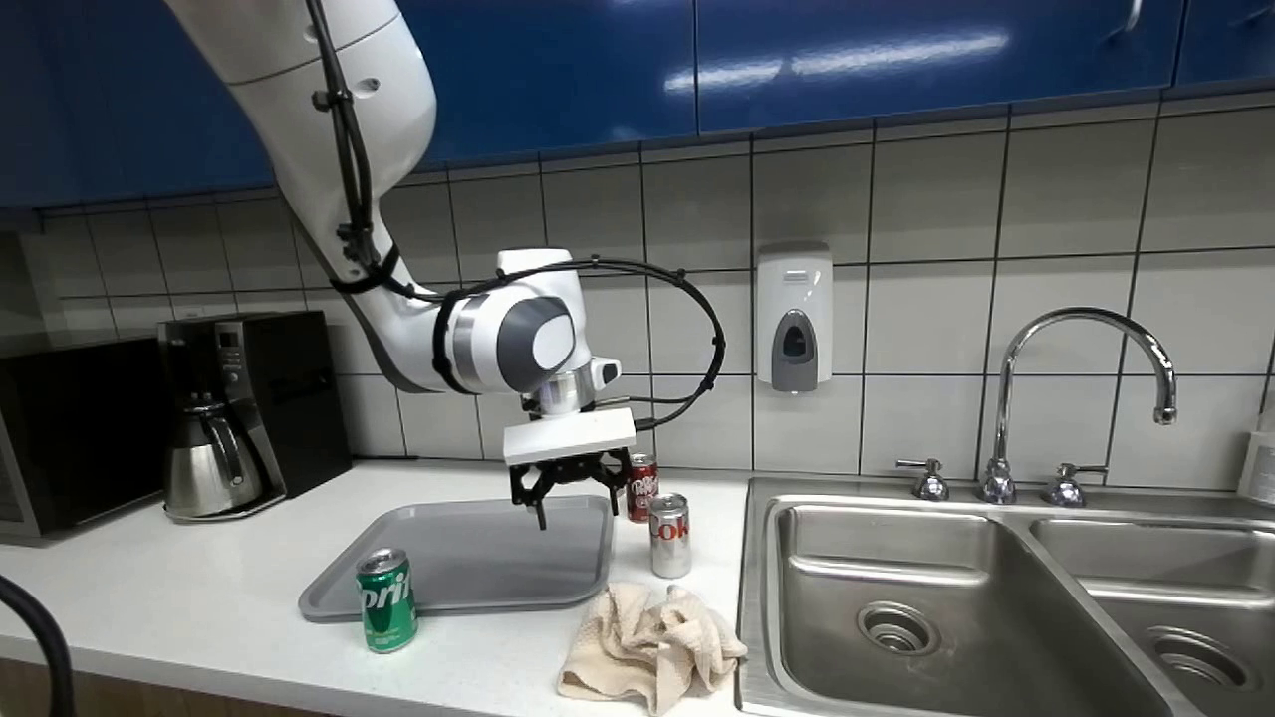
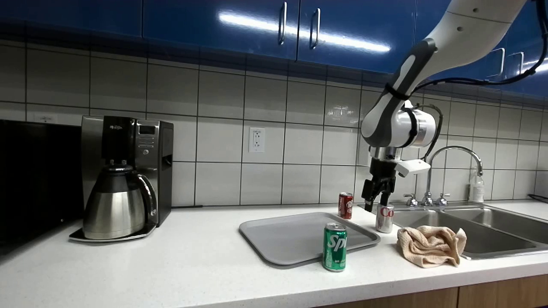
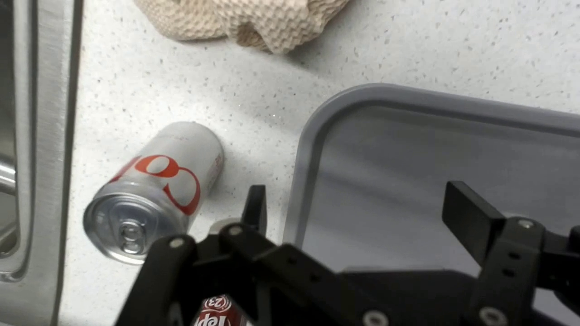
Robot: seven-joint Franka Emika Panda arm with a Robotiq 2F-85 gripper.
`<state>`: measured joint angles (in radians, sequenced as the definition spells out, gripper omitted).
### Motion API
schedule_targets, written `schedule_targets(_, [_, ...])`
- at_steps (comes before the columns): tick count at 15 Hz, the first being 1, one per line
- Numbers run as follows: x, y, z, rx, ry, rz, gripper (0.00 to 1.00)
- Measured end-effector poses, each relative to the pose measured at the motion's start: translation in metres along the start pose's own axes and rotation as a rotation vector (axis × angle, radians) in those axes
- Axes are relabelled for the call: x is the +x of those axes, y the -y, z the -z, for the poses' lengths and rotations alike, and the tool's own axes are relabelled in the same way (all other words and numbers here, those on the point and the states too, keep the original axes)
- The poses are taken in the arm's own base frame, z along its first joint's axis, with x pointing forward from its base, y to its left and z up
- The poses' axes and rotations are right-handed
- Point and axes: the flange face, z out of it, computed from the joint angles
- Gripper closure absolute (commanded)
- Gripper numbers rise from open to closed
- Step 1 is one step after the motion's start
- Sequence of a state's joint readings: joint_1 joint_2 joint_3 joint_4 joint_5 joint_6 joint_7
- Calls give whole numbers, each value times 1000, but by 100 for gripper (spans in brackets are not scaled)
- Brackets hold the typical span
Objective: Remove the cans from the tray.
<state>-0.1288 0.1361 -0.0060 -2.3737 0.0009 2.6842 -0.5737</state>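
Cans (image 1: 387,600): three in all, each standing upright on the white bench (image 2: 180,265) and off the tray (image 1: 458,558).
Green can (image 2: 335,252): nearest the front of the bench, just beside the tray's near edge.
Silver-white can (image 1: 670,543): red-lettered, on the bench between the tray and the steel sink (image 1: 759,597).
Dark red can (image 1: 643,490): toward the tiled wall (image 2: 261,184), just beside the tray's far corner.
Tray: grey, shallow, round-cornered, lying flat.
Gripper (image 1: 578,517): hovers above the bench by the tray's sink-side end, jaws spread wide apart and holding nothing; in the wrist view one jaw shows against the bench, the other against the tray.
Cloth (image 1: 647,642): beige and crumpled, in front of the silver-white can and beside the sink.
Coffee maker (image 2: 166,184): on the opposite side of the tray from the sink, a steel pot (image 2: 113,216) on its base.
Soap dispenser (image 1: 794,289): fixed to the tiled wall behind the sink.
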Motion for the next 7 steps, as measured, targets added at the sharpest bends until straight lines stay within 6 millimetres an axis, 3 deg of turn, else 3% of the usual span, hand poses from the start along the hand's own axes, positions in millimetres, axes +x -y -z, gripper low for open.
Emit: schedule_targets(7, [-26, 19, 11, 0, -9, 4, 0])
